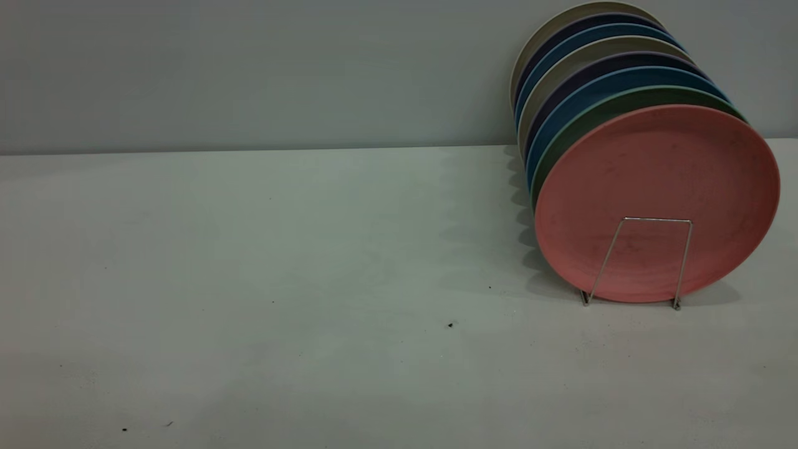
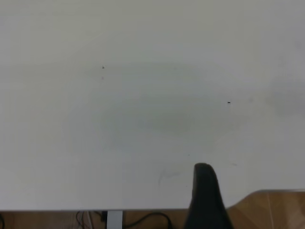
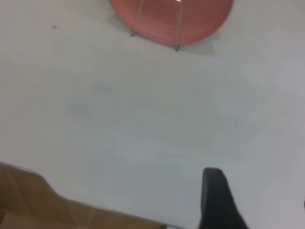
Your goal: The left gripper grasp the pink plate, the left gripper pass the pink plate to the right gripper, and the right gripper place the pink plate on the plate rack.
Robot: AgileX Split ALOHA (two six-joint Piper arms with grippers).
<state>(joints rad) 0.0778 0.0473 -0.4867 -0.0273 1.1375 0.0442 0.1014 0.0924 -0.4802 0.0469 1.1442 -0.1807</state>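
Left gripper (image 2: 206, 195): only one dark finger shows in its wrist view, over bare table near the table edge, so can't tell if open or closed. Right gripper (image 3: 217, 198): same, one dark finger over bare table, well apart from the rack; state can't be told. Neither gripper appears in the exterior view.

White table (image 1: 280, 280) fills most of each view. Row of upright plates (image 1: 598, 68) stands at the table's right side by the wall, in cream, dark blue, blue and green. Pink plate (image 1: 654, 187) is the frontmost, standing on edge, leaning back against the green plate (image 1: 598, 115). Plate rack (image 1: 642, 262): front wire loop sits across the pink plate's lower face, feet on the table. Few dark specks (image 1: 450, 325) on the table.
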